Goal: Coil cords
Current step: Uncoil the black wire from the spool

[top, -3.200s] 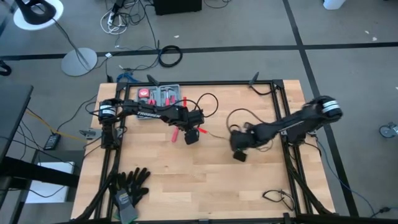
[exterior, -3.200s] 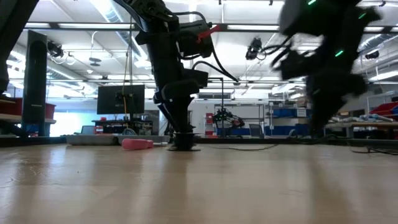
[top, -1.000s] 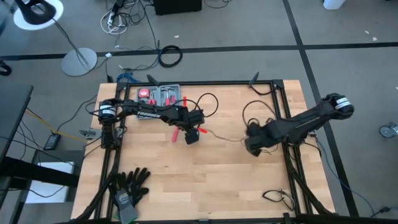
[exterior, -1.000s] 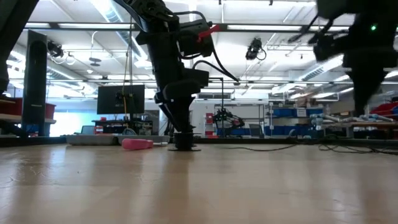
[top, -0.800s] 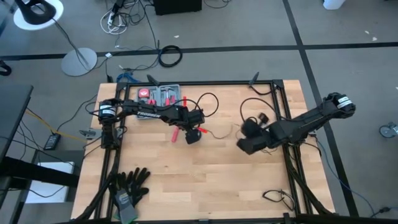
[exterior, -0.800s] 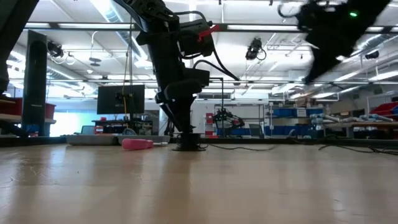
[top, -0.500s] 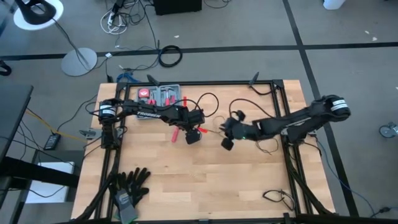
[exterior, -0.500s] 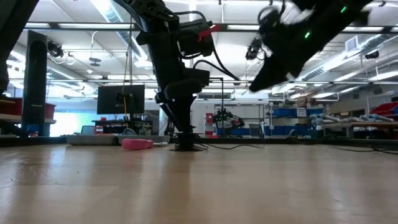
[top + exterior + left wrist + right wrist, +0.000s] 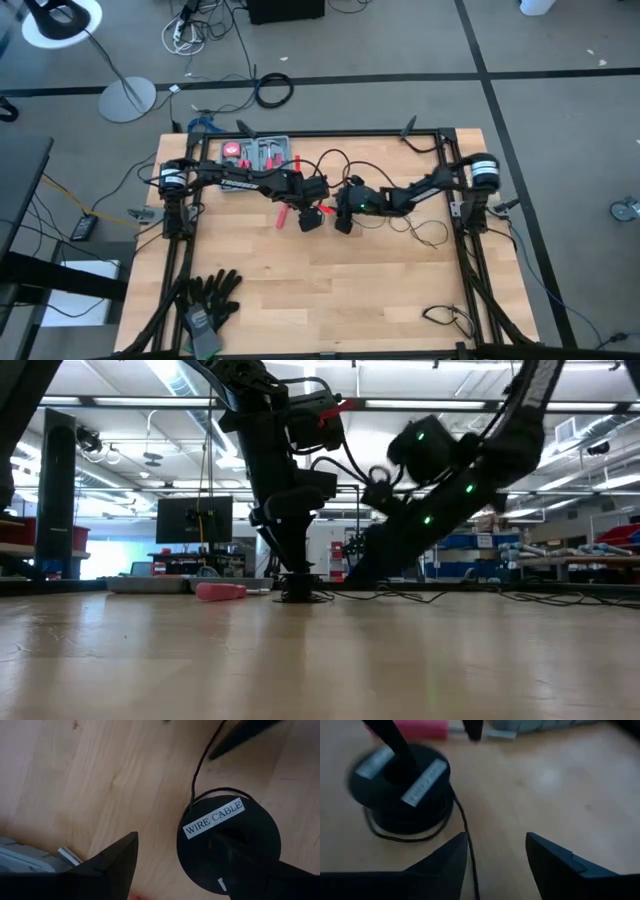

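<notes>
A: High view: how many arms over the table (image 9: 400,300)?
B: 2. The left gripper (image 9: 309,214) sits near the middle; the right gripper (image 9: 343,215) is just beside it.
A: And the cords?
B: 1 thin black cord (image 9: 425,232) trailing in loose loops toward the right side, and 1 round black spool (image 9: 227,842) labelled WIRE CABLE, with the wire running off it.
A: Left fingers?
B: Spread wide, straddling the spool; 1 finger (image 9: 107,860) stands clear of it, the other crosses it.
A: Right ones?
B: Apart too, with wire lying between them, nothing clamped. The spool (image 9: 400,787) lies just ahead.
A: Anything else?
B: 1 grey tray (image 9: 255,152), 1 pair of black gloves (image 9: 208,296).
</notes>
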